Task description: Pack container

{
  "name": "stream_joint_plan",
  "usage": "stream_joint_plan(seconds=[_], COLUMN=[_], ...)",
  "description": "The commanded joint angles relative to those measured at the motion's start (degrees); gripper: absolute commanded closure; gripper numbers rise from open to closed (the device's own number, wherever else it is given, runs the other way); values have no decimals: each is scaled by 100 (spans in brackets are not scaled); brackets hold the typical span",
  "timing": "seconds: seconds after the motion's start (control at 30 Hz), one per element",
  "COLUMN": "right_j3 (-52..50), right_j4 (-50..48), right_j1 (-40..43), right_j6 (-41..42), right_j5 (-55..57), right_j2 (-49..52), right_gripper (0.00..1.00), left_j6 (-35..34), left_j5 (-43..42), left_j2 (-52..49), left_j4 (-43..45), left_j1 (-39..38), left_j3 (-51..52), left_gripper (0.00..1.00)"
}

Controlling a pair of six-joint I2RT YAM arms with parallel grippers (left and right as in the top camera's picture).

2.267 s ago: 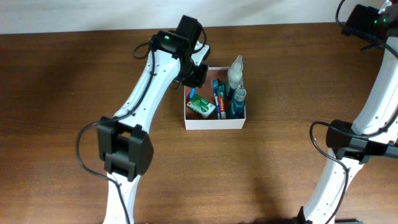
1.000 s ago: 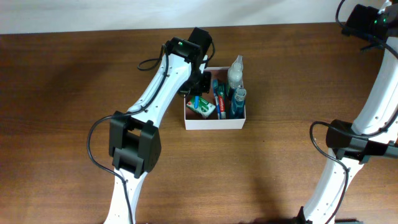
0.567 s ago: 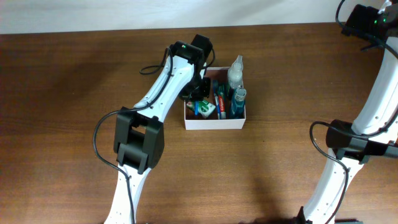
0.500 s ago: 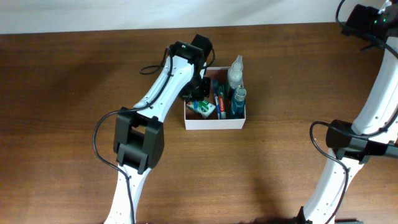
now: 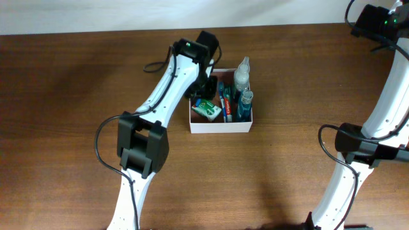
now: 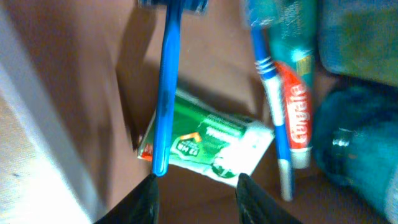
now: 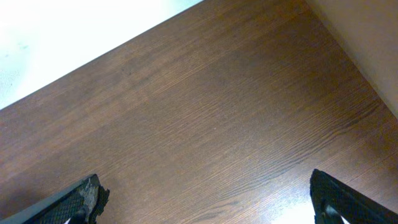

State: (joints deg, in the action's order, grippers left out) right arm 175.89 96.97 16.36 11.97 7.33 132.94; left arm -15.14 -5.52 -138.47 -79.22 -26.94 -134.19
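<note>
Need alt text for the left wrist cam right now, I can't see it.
Looking down into the container, the open, empty left gripper hovers above a green packet with a blue razor lying across it. A toothbrush and a toothpaste tube lie to the right.

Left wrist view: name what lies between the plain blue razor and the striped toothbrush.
A green-and-white packet on the container's reddish-brown floor, seen in the left wrist view; the plain blue razor crosses its left end.

dark wood table, white-walled container resting on it
</note>
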Motion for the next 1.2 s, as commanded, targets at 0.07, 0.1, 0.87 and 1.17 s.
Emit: stream_joint_plan(seconds=[0.07, 0.1, 0.87, 1.17], right_j3=[-17, -17, -17, -17], right_j4=[35, 35, 35, 35], right_j1=[-20, -20, -22, -20], right_j6=[9, 9, 9, 9], right_j5=[68, 68, 68, 68], right_j2=[20, 20, 20, 20], right_gripper=[2, 1, 2, 2], left_j6=[330, 330, 1222, 1220], left_j5=[39, 39, 1589, 1582], left_j2=[17, 17, 1735, 1849], left_j4=[-568, -748, -1746, -1746], left_j1=[-2, -2, 529, 765], left_j3=[-1349, -1655, -3904, -3899], left_gripper=[57, 57, 1, 1])
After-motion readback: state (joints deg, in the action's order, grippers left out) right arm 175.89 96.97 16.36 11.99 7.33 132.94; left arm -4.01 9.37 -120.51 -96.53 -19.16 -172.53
